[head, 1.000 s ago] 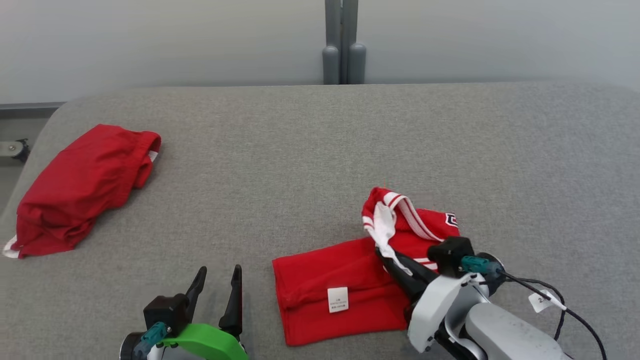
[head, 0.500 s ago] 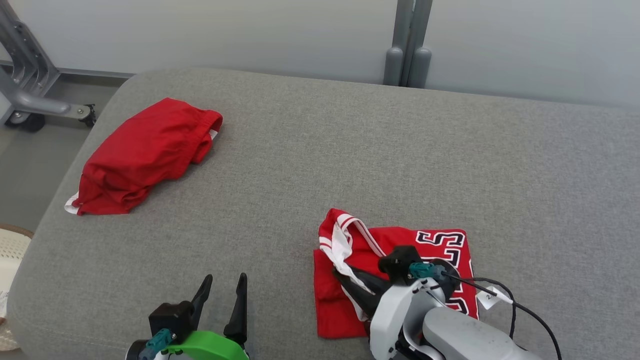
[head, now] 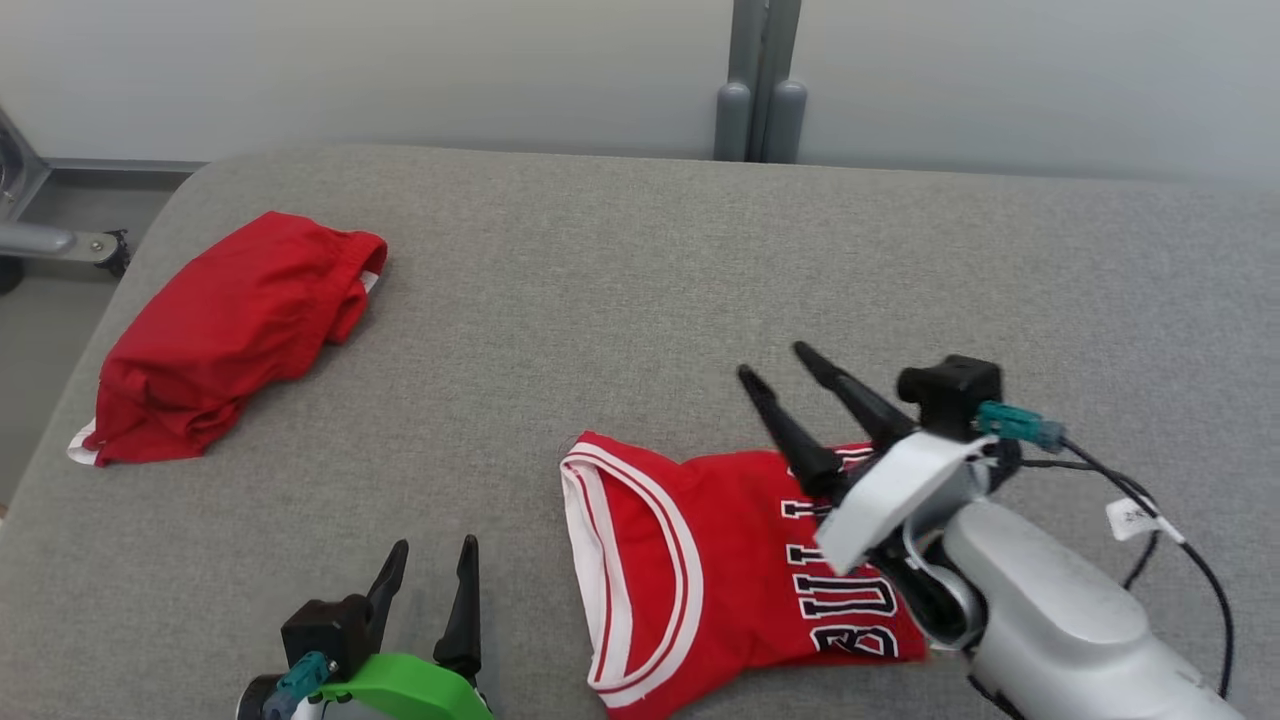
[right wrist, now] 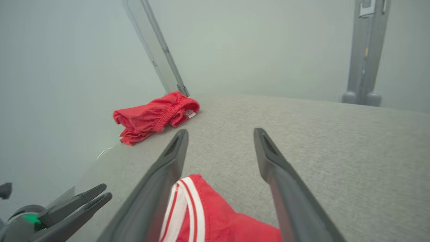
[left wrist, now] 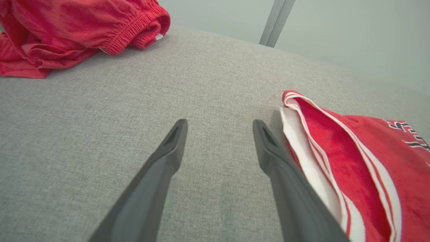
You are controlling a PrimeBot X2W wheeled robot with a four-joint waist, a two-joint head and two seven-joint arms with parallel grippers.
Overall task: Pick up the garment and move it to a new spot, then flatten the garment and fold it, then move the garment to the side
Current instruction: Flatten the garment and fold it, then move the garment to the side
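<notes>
The right hand (head: pixel 774 361) has released the garment (head: pixel 720 545).

Bare grey surface (head: pixel 620 300) across middle, red shorts (head: pixel 225 345) far left, jersey (head: pixel 720 560) near front

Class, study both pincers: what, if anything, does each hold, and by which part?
Nothing is held. The right pincer stands open above the red basketball jersey with white-striped trim; the left pincer is open too.
</notes>
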